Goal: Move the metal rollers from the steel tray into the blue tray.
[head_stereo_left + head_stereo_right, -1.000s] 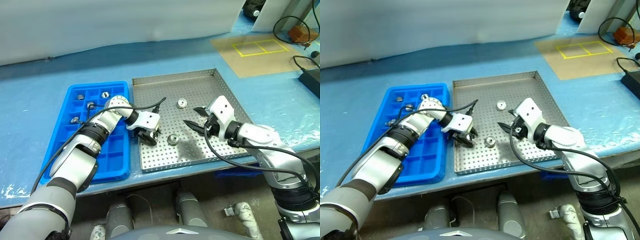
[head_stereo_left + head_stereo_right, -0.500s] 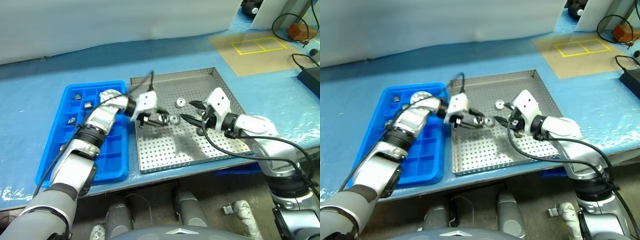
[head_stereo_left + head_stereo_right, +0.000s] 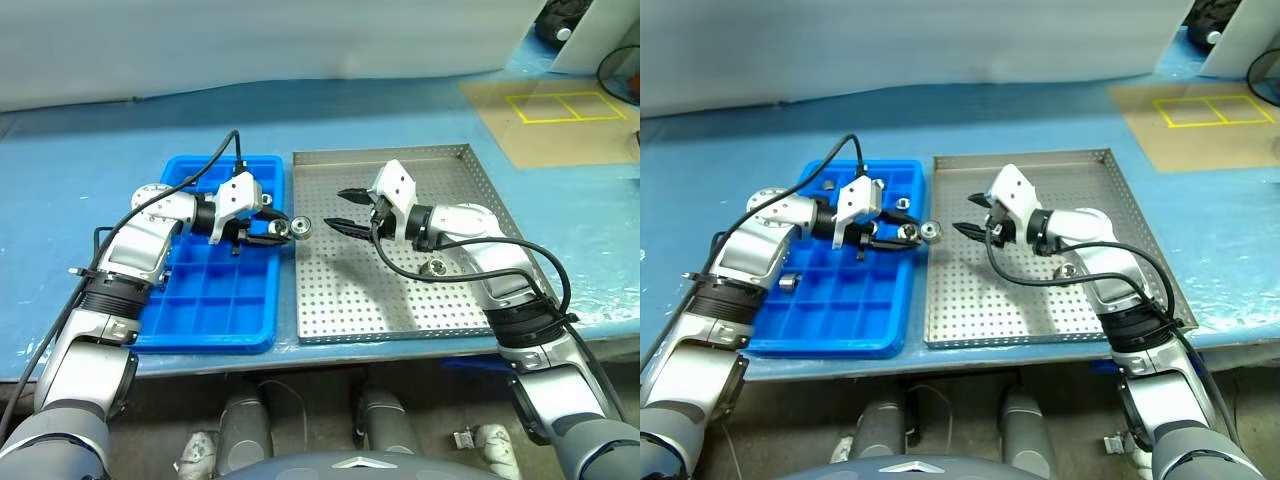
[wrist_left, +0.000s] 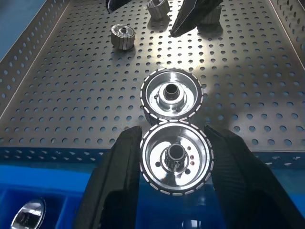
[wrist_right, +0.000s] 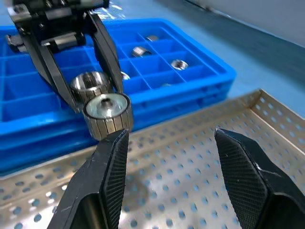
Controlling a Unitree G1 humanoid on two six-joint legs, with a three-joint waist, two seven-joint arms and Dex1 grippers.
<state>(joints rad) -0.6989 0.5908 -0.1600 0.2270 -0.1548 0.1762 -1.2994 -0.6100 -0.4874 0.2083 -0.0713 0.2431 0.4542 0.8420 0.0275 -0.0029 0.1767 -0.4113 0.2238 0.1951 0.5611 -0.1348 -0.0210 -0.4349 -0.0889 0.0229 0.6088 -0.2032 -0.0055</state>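
A metal roller (image 3: 300,228) is pinched in the left pincer (image 3: 287,230), held up right over the edge where the blue tray (image 3: 215,310) meets the steel tray (image 3: 400,300); the right pincer (image 3: 345,210) is spread, empty, just beside it; another roller (image 3: 436,266) is left sitting on the steel tray.

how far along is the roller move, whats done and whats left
Done: several metal rollers already sit in compartments of the blue tray. In hand: the left gripper is shut on a roller, held at the seam between the two trays. Left: at least two rollers remain on the steel tray. The right gripper is open and empty over it.
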